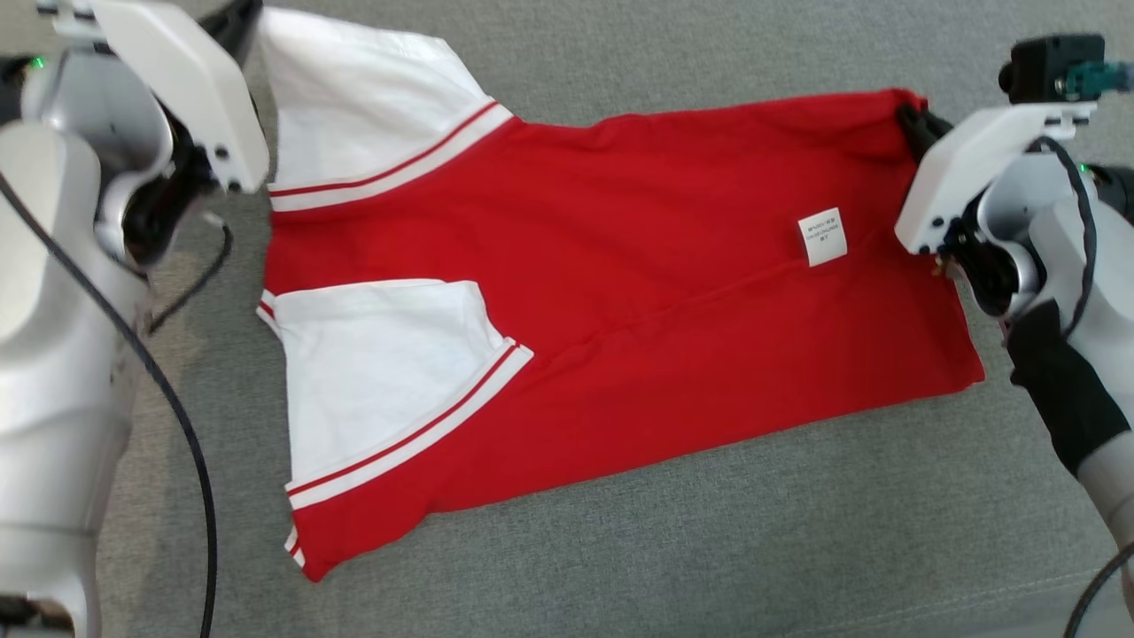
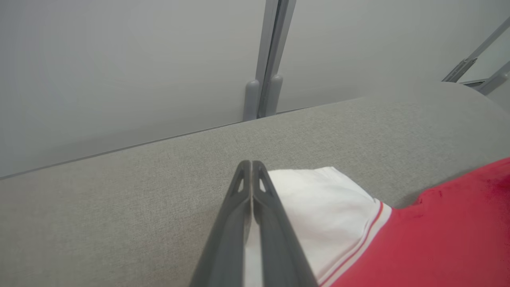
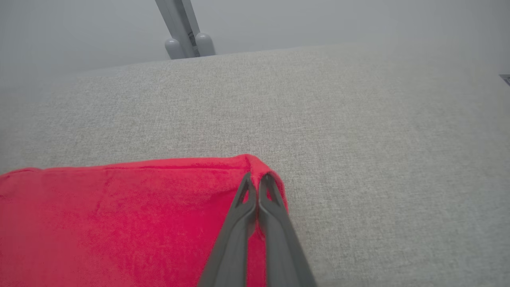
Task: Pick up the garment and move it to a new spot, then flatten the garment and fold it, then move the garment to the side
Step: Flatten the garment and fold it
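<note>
Head view: red shirt is lying spread across centre frame on grey fabric surface. Left pincer is clenching white sleeve, upper left; right pincer is clenching red hem corner, upper right. Risk: thin pinches slipping, or uneven lifting bunching the cloth.

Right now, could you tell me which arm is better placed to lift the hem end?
Right: the right tool pinches the red shirt at its hem corner; the left tool holds a white sleeve.
</note>
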Available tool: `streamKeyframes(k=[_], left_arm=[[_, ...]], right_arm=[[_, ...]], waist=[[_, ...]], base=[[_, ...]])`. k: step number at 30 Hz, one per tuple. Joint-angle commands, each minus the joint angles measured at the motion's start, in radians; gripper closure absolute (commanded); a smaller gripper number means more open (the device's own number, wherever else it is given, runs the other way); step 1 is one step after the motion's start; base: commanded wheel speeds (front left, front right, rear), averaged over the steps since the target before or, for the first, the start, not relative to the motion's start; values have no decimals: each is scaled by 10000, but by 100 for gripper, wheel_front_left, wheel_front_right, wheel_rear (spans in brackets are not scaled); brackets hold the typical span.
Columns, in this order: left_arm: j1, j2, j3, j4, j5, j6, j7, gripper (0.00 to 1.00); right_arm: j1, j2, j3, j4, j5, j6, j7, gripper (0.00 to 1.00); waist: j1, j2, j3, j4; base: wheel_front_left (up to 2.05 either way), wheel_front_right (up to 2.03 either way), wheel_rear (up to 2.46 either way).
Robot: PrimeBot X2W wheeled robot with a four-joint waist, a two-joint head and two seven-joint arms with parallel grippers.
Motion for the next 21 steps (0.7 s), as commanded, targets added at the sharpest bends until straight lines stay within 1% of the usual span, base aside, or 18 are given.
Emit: streamKeyframes(k=[1, 4, 9, 14, 15, 21], left_arm=[[477, 141, 78, -342, -138, -23, -11, 100], [1491, 354, 106, -1455, -221, 109, -99, 100], [3207, 535, 176, -3516, -491, 557, 37, 100], [4748, 685, 188, -5546, -651, 1145, 343, 100], [5359, 736, 184, -6287, -727, 1387, 511, 100], [7089, 884, 253, -8148, -956, 2100, 782, 100]], right_arm=[[349, -212, 118, -267, 257, 4, -35, 100], [934, -756, 400, -840, 695, 4, -56, 100], [1786, -1559, 909, -1801, 1319, 4, -62, 100], [2433, -2236, 1246, -2478, 1885, 4, 164, 100], [2621, -2442, 1349, -2667, 2035, 4, 225, 100], [3141, -2891, 1524, -2992, 2303, 4, 334, 100]], waist=[[-1, 0, -229, 173], [-1, 0, -487, 353], [-1, 0, -850, 668], [-1, 0, -1138, 907], [-1, 0, -1251, 977], [-1, 0, -1491, 1173]], base=[[0, 0, 0], [0, 0, 0], [0, 0, 0], [0, 0, 0], [0, 0, 0], [0, 0, 0]])
